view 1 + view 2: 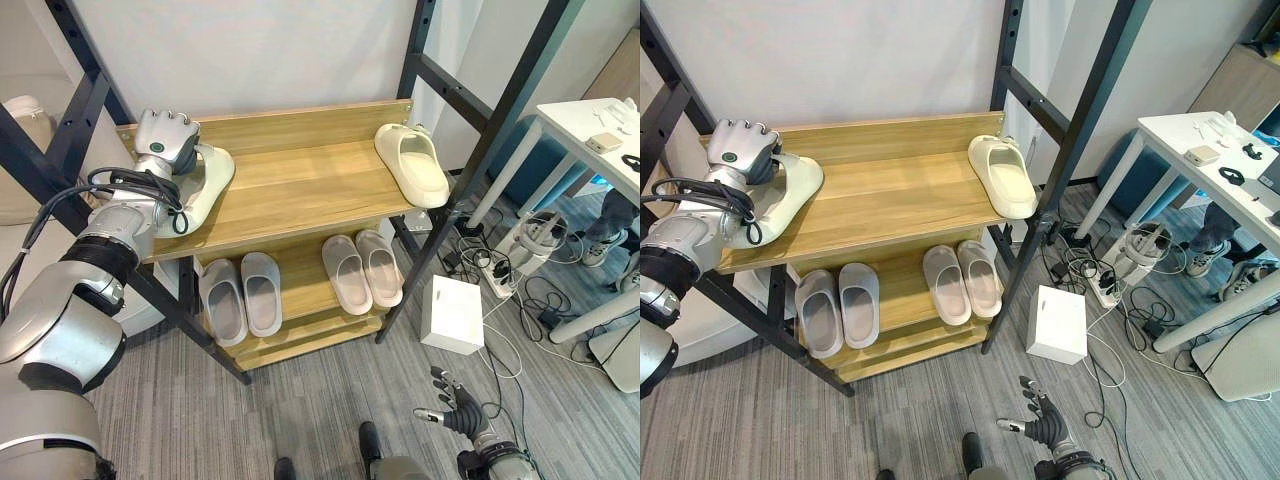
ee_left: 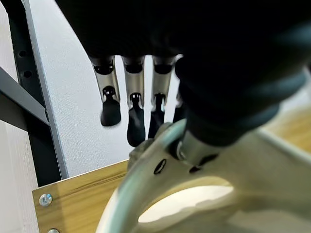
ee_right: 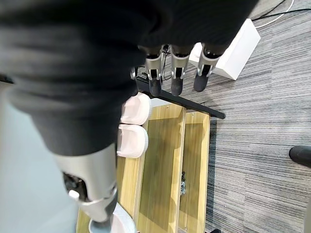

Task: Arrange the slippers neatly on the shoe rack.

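Nearest you, the right hand (image 1: 462,408) hung low over the grey striped carpet (image 1: 300,410), fingers straight and spread, holding nothing. A white box (image 1: 452,313) sat on the floor just beside the rack's right leg.

Next out, the rack (image 1: 300,215): pale wood-grain shelves on a black metal frame. The lower shelf carried 4 grey slippers in 2 tidy pairs, left pair (image 1: 241,296) and right pair (image 1: 363,270), toes to the back. They looked moulded from smooth, soft foam, with rounded closed toes.

On the top shelf, 2 cream slippers of the same shape lay well apart. The right cream slipper (image 1: 412,165) lay at the right end, near the edge. The left cream slipper (image 1: 205,186) lay at the far left end under your left hand (image 1: 167,140). The wrist view showed the thumb hooked against its strap, fingers straight above it: a pinch on the strap, as I read it.

My judgement: you were mid-step placing this slipper. The next move calls for bringing the 2 cream slippers side by side, toes aligned.
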Tool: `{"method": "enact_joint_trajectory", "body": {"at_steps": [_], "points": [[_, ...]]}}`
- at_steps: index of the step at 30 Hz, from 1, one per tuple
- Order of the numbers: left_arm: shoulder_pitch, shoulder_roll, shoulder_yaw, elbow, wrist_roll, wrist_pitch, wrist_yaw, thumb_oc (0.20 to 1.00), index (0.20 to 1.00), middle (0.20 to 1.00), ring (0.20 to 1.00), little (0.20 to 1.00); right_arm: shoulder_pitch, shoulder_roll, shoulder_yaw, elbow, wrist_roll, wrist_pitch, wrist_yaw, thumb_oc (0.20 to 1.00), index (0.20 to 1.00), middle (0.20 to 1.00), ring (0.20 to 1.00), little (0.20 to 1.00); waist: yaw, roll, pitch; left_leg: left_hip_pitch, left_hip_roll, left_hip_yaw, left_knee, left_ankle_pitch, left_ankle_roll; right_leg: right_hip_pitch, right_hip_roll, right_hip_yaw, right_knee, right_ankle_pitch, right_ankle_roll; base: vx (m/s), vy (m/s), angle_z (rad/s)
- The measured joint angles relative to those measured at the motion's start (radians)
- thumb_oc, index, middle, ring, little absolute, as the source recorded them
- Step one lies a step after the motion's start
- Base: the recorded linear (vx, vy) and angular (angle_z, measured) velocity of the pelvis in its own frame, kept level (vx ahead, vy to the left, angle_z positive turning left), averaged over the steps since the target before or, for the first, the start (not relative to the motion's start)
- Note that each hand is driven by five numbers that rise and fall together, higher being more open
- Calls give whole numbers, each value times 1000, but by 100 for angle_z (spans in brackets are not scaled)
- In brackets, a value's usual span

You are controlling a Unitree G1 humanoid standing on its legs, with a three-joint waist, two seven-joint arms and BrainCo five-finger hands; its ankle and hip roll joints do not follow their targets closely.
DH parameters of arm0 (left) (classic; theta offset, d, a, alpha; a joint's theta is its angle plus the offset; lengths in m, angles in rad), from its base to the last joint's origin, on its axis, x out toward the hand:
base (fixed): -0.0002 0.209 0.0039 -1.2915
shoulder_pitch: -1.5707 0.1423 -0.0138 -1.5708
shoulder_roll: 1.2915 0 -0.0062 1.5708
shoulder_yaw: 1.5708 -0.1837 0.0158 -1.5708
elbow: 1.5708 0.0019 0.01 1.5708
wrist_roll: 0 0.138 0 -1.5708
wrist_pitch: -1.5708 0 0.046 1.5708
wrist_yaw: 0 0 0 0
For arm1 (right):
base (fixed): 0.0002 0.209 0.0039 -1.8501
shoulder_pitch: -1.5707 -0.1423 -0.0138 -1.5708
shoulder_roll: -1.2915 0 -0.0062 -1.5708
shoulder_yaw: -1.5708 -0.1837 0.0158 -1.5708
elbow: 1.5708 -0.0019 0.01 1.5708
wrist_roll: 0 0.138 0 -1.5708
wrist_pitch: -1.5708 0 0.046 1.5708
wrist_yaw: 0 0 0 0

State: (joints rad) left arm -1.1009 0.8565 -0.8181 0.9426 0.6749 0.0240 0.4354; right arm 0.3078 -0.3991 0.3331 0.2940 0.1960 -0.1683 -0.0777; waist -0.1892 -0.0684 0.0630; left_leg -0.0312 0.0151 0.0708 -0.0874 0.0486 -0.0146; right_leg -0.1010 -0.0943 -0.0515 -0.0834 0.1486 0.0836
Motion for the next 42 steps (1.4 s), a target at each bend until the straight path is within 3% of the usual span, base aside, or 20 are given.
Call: {"method": "enact_joint_trajectory", "body": {"at_steps": [5,9,14,20,28,31,40,41,42], "points": [[31,-44,86,-8,-78,1,2,200,200,200,200,200,11,6,0,78,-1,-19,-5,1000,1000,1000,1000,1000,0,3,2,3,1,-1,0,3,0,3,-1,-1,-5,1,0,-42,-27,1],[42,-41,86,-312,-110,-1,1,200,200,200,200,200,1,12,3,77,-1,-19,-7,1000,1000,1000,1000,1000,13,1,10,3,2,-5,1,7,1,11,-3,-6,-5,1,0,-41,-34,9],[24,-118,66,-435,-84,-38,17,200,200,200,200,200,-66,18,3,75,-1,-19,-8,1000,1000,1000,1000,1000,4,27,34,28,-1,-4,0,5,3,30,-6,-5,-6,-4,4,-46,-36,-5],[-3,-196,-8,-366,-54,-35,12,200,200,200,200,200,-77,14,3,92,1,-8,-10,1000,1000,1000,1000,1000,-29,60,48,34,4,7,1,6,1,29,4,5,-5,-1,-1,-25,-26,-6],[-70,-263,-82,-117,-15,-24,14,200,200,200,200,200,-68,11,5,92,13,1,-29,1000,1000,1000,1000,1000,-56,64,45,50,6,36,0,3,2,33,4,35,-5,0,1,4,-22,-12],[-97,-269,-81,-18,-8,17,15,200,200,200,200,200,-66,8,4,91,23,0,-31,1000,1000,1000,1000,1000,-69,66,41,51,6,53,0,1,2,25,6,53,-5,-4,5,26,-18,-15],[-132,-318,-82,57,11,41,15,200,200,200,200,200,-49,8,12,92,22,0,-31,1000,1000,1000,1000,1000,-87,58,17,50,6,57,0,-3,2,22,8,58,-5,5,3,25,-9,-1],[-132,-320,-82,61,11,42,14,840,840,840,840,840,-51,7,12,92,22,0,-31,1000,1000,1000,1000,1000,-93,57,11,50,6,57,0,-4,3,21,8,58,-5,6,2,0,0,0],[-132,-320,-82,63,11,44,14,1000,1000,1000,1000,1000,-53,8,12,92,22,0,-31,1000,1000,1000,1000,1000,-97,55,5,50,7,58,0,-5,4,21,8,58,-5,6,2,0,0,0]]}}
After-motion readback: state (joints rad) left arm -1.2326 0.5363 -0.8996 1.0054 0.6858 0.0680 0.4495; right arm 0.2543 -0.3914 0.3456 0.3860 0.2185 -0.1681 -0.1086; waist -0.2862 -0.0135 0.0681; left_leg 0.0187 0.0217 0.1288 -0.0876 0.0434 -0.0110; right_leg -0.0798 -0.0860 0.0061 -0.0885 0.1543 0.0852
